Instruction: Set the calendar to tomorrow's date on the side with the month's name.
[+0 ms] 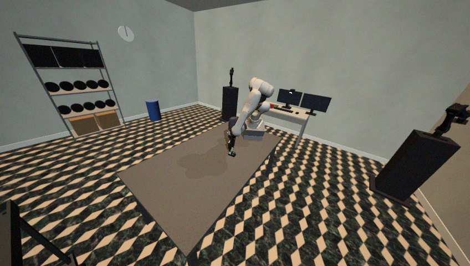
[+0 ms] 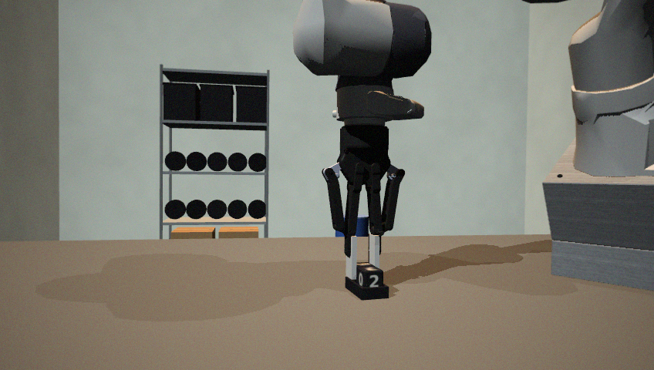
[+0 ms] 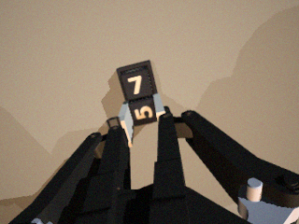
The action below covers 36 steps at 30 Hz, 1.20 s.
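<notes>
My tool [image 1: 230, 151] [image 2: 362, 270] [image 3: 143, 107] was only slightly open, its fingers closed on the 5-topped cube [image 2: 365, 264] [image 3: 143, 112] in the black tray [image 2: 375, 293] [image 3: 120, 81]. Beside it in that tray sat the 7-topped cube [image 2: 373, 279] [image 3: 135, 85], outside my grip, with 0 and 2 upright on its visible sides. The tray rested on the brown table [image 1: 204, 197] [image 2: 275, 339] [image 3: 224, 42].
</notes>
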Available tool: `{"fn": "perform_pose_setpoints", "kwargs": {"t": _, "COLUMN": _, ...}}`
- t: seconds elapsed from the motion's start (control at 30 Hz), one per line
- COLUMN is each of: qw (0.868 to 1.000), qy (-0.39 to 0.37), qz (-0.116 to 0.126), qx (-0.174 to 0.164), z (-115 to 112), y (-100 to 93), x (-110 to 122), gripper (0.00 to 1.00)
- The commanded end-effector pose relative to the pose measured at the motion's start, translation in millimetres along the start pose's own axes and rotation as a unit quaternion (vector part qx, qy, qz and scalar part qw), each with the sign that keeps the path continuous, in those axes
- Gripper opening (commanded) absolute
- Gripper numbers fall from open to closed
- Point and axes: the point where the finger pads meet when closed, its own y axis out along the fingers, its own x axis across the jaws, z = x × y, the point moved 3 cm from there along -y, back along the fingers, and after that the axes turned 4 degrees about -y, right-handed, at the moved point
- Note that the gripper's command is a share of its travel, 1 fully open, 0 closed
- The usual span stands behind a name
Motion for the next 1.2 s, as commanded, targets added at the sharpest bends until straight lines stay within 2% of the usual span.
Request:
{"fn": "perform_pose_setpoints", "kwargs": {"t": 0.0, "qw": 1.000, "qy": -0.003, "qz": -0.001, "qx": 0.001, "z": 1.5, "y": 0.5, "x": 1.2, "gripper": 0.16}}
{"fn": "perform_pose_setpoints", "kwargs": {"t": 0.33, "qw": 1.000, "qy": -0.003, "qz": -0.001, "qx": 0.001, "z": 1.5, "y": 0.5, "x": 1.2, "gripper": 0.18}}
{"fn": "perform_pose_setpoints", "kwargs": {"t": 0.67, "qw": 1.000, "qy": -0.003, "qz": -0.001, "qx": 0.001, "z": 1.5, "y": 0.5, "x": 1.2, "gripper": 0.28}}
{"fn": "perform_pose_setpoints", "kwargs": {"t": 1.17, "qw": 1.000, "qy": -0.003, "qz": -0.001, "qx": 0.001, "z": 1.4, "y": -2.8, "x": 1.2, "gripper": 0.28}}
